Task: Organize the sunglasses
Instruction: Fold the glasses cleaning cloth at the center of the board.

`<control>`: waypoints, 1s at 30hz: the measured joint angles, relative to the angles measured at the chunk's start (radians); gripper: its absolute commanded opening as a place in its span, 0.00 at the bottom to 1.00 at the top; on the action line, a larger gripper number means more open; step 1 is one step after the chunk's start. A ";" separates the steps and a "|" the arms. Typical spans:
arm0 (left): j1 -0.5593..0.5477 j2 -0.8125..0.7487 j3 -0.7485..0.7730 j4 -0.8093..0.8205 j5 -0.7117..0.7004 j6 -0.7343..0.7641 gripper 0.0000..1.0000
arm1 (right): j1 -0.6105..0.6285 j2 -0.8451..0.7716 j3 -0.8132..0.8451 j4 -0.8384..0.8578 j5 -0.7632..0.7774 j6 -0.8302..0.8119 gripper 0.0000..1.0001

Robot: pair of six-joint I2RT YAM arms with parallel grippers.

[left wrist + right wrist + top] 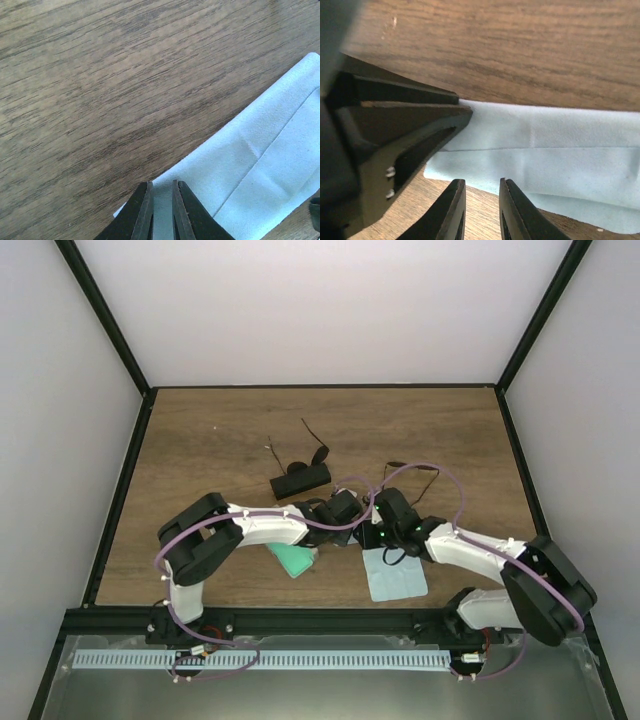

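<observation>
- Nearest the arm bases, a blue cloth (260, 165) lies on the desk (220, 440), folded over once with a crease running along it. Both hands meet at its edge, probably to fold it further or move it aside.
- The left hand (162, 212) has its fingers pressed almost together with a strip of the cloth's corner between them. It looks to be pinching that corner to anchor or lift it.
- The right hand (481, 212) comes in from the opposite side. Its fingers stand a little apart with the cloth's near edge right at their tips. I cannot tell whether it grips the cloth or only hovers at it.
- The left hand's black body fills the left of the right wrist view, so the two hands are close beside each other.
- From above, a greener cloth (292, 558) lies partly under the left forearm.
- Farther back, close behind the left hand, a black case (298, 480) sits mid-desk. One pair of sunglasses (320, 454) lies at its far end, touching or resting against it, with its thin arms spread out behind.
- The second pair of sunglasses (412, 469) lies to the right of the case, just beyond the right wrist, loose on the wood.
- Neither pair is held. By my reading the cloth is being dealt with first, and the glasses are not yet put away.
</observation>
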 measured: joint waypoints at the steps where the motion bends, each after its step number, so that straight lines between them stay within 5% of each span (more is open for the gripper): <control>1: 0.000 0.000 0.000 0.000 0.000 0.000 0.13 | 0.000 -0.010 0.005 -0.010 0.003 0.000 0.20; 14: 0.003 -0.008 -0.006 0.005 0.003 -0.003 0.15 | 0.001 -0.002 0.095 -0.057 0.159 0.006 0.45; 30: 0.005 -0.284 -0.052 0.043 -0.007 0.039 0.43 | 0.000 -0.004 0.124 -0.081 0.306 0.031 0.50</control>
